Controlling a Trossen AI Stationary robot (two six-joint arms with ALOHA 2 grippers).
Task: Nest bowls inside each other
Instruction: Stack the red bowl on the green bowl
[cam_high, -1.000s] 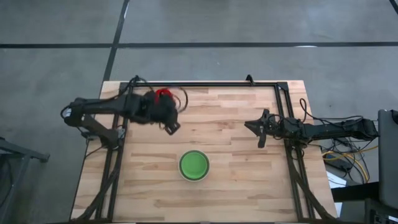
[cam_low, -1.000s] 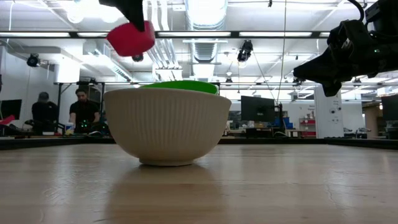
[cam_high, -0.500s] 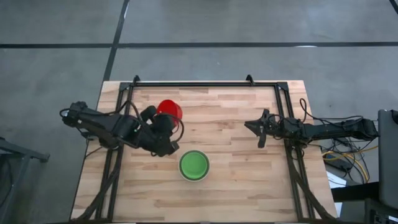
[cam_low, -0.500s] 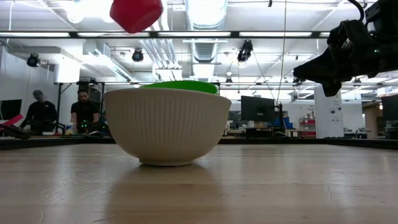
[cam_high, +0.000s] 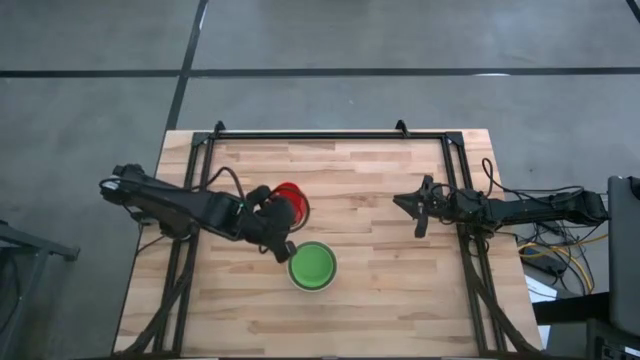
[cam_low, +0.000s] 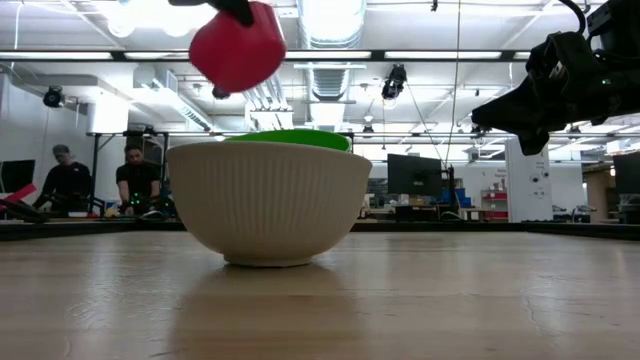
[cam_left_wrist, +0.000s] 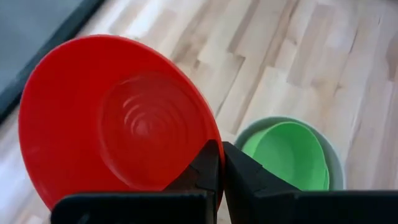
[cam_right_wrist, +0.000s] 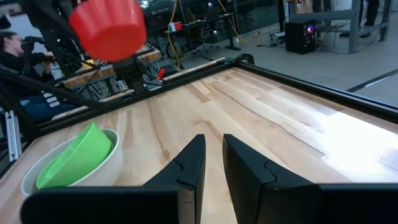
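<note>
Left gripper (cam_left_wrist: 220, 163): jaws are pinching the rim of the red bowl (cam_left_wrist: 118, 118), with one dark finger inside and one outside; the gripper is carrying it in the air above the table (cam_high: 380, 200), just beside the stacked bowls. In the low view the red bowl (cam_low: 238, 45) is hanging tilted, higher than the stack and a little to its side.

Stack: a green bowl (cam_high: 311, 265) is sitting inside the whitish-grey bowl (cam_low: 268, 200), which is resting upright on the wooden table near the middle. The green one is leaning slightly within it.

Right gripper (cam_right_wrist: 211, 158): jaws are standing narrowly apart with nothing between them, and the arm is waiting raised at the table's right side, well apart from the bowls.

Background: two people (cam_low: 95, 180) are sitting at benches beyond the table.
</note>
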